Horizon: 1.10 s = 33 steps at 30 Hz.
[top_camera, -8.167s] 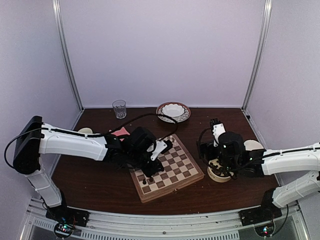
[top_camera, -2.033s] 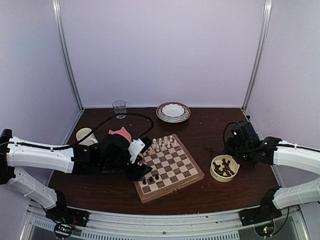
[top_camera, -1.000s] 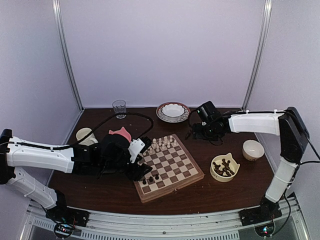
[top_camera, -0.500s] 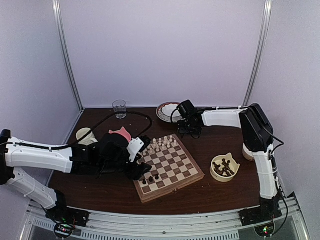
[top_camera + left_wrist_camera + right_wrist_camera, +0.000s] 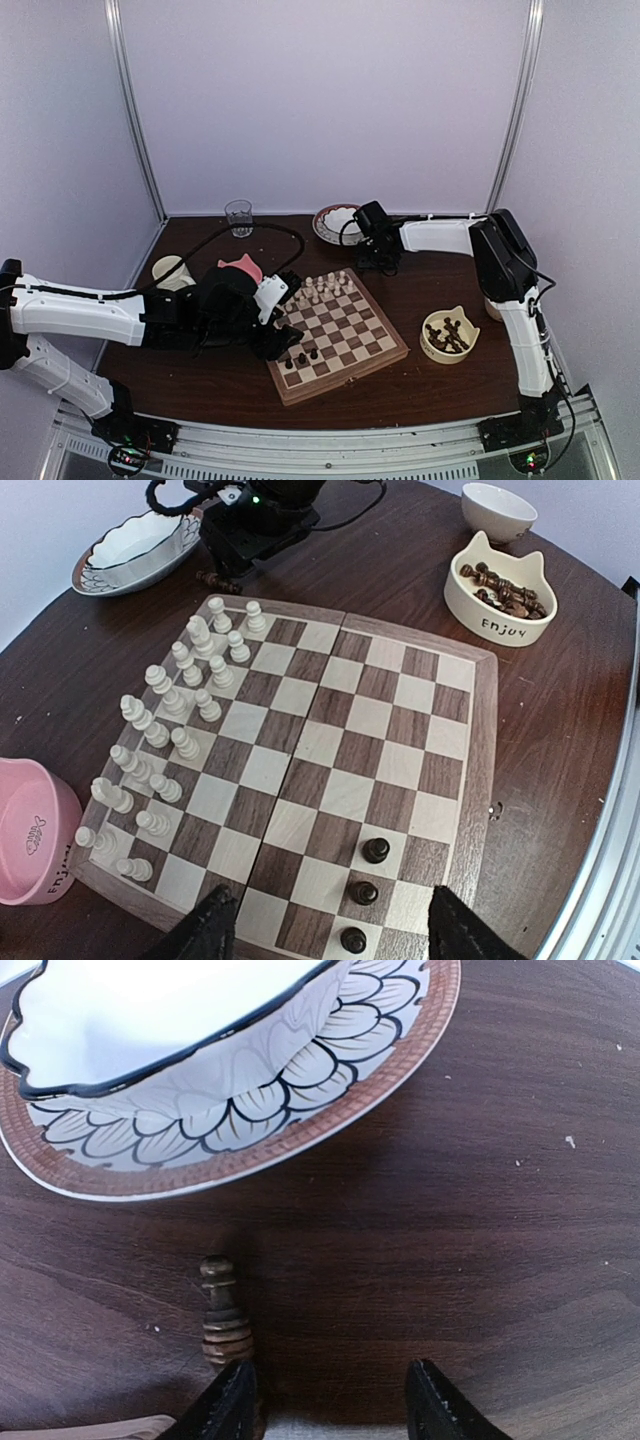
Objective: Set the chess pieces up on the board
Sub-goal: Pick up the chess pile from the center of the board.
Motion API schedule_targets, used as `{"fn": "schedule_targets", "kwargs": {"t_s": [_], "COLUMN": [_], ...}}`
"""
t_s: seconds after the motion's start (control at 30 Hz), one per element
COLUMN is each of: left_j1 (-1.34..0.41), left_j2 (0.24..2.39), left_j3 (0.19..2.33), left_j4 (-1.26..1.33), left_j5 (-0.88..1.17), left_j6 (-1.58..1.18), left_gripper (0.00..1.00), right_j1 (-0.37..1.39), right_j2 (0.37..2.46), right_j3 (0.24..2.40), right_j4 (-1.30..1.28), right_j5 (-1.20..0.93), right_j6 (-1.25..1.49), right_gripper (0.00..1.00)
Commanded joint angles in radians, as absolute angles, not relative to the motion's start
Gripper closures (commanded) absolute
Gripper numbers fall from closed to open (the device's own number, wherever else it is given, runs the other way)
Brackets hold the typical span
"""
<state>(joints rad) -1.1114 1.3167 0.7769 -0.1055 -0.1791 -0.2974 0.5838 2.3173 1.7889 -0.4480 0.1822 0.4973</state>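
**Carefully: a stray dark piece lies flat by the plate**

The dark piece (image 5: 224, 1315) is small turned wood, lying on its side on the table (image 5: 500, 1240). Its head points toward the plate (image 5: 385, 1035), and it is just off the board's corner.

It should be light, stiff and hardly fragile. Being round, though, it is likely to roll or spin away if nudged from one side, and its smooth ridges may slip. The best hold, I judge, is across the thicker base, with pads square to its long axis, so it can be stood upright on release.

The right gripper (image 5: 333, 1400) has its jaws part open with only bare table between them. The piece sits just ahead of the finger (image 5: 235, 1405) on the left of the wrist view, outside the gap, so a sideways shift looks needed.

Three dark pieces (image 5: 363, 891) stand on the board's near rows, and others fill the cat bowl (image 5: 500, 620). The left gripper (image 5: 330, 930) hovers over that near edge, jaws wide, holding nothing.
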Motion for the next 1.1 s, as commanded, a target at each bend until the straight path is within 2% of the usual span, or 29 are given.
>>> {"fn": "schedule_targets", "kwargs": {"t_s": [0.0, 0.67, 1.07], "left_j1": [-1.107, -1.107, -1.108], "left_j2": [1.296, 1.305, 1.318], "left_j3": [0.775, 0.775, 0.781], "left_j4": [-0.073, -0.067, -0.068], "left_j5": [-0.179, -0.161, -0.157], "left_j6": [-0.298, -0.299, -0.299], "left_gripper": [0.34, 0.34, 0.34], "right_j1": [0.575, 0.574, 0.577], "right_j2": [2.309, 2.205, 2.301], "right_j3": [1.787, 1.663, 1.776], "right_j4": [-0.433, -0.223, -0.341], "right_j5": [0.172, 0.166, 0.193], "right_j6": [0.458, 0.376, 0.401], "right_gripper": [0.46, 0.44, 0.35]}}
